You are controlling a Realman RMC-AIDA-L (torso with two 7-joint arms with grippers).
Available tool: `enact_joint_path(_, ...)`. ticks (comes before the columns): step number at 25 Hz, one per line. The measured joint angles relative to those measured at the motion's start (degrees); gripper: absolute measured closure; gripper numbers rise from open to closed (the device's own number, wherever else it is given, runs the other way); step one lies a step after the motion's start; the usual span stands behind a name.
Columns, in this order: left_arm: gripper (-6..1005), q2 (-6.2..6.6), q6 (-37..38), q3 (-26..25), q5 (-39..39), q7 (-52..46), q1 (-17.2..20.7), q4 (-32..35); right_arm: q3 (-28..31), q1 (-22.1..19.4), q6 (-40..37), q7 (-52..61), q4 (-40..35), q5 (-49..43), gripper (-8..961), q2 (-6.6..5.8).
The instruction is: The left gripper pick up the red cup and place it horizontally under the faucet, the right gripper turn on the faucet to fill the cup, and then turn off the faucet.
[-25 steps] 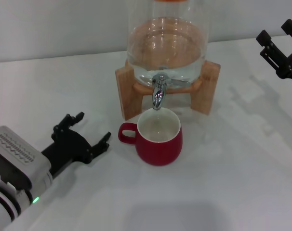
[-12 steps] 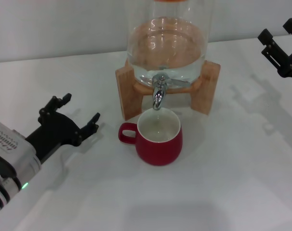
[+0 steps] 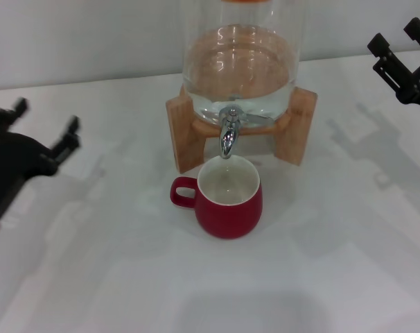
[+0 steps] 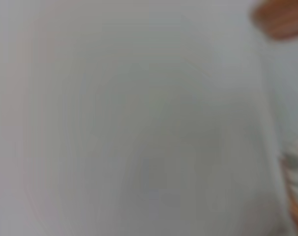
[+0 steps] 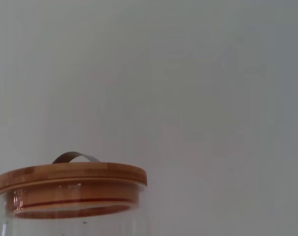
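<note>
The red cup (image 3: 227, 199) stands upright on the table (image 3: 321, 263) directly beneath the faucet (image 3: 228, 136), handle toward nine o'clock. The left gripper (image 3: 45, 133) hangs at nine o'clock, fingers spread and empty. The right gripper (image 3: 397, 47) sits at two o'clock, fingers apart.

Bright, even light with soft shadows on the table (image 3: 335, 277) (left wrist view wholly blurred).

Head view looks down on the table (image 3: 335, 277); right wrist faces the dispenser's lid (image 5: 70, 179).
</note>
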Motion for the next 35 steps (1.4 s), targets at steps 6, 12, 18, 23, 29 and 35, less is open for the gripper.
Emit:
enact_joint_path(6, 133, 0.03, -6.2, -2.6, -8.3, 0.0, 2.3, 1.7, 0.0, -0.3, -0.5, 0.0, -0.2, 0.0, 175, 0.03)
enact_joint_path(12, 133, -0.14, -9.7, -5.1, -14.0, 0.0, 5.9, 2.1, 0.0, -0.6, -1.3, 0.0, -0.2, -0.2, 176, 0.06)
enact_joint_path(18, 134, -0.17, -15.5, -10.2, -15.8, 0.0, 7.4, 6.0, -0.4, -0.7, -2.1, 0.0, -0.2, -0.4, 176, 0.07)
enact_joint_path(23, 134, 0.1, -20.1, -12.4, -17.4, 0.0, 7.4, 10.8, -0.5, -0.4, -2.7, 0.4, -0.2, -0.5, 176, 0.07)
enact_joint_path(29, 134, 0.24, -21.8, -13.8, -17.5, 0.0, 7.2, 14.3, -4.0, 0.1, -4.4, 0.6, -0.5, -0.6, 175, 0.05)
enact_joint_path(35, 134, 0.23, -23.1, -14.6, -17.7, 0.0, 7.2, 17.3, -11.1, 0.5, -3.9, 2.0, -2.2, -0.6, 175, 0.08)
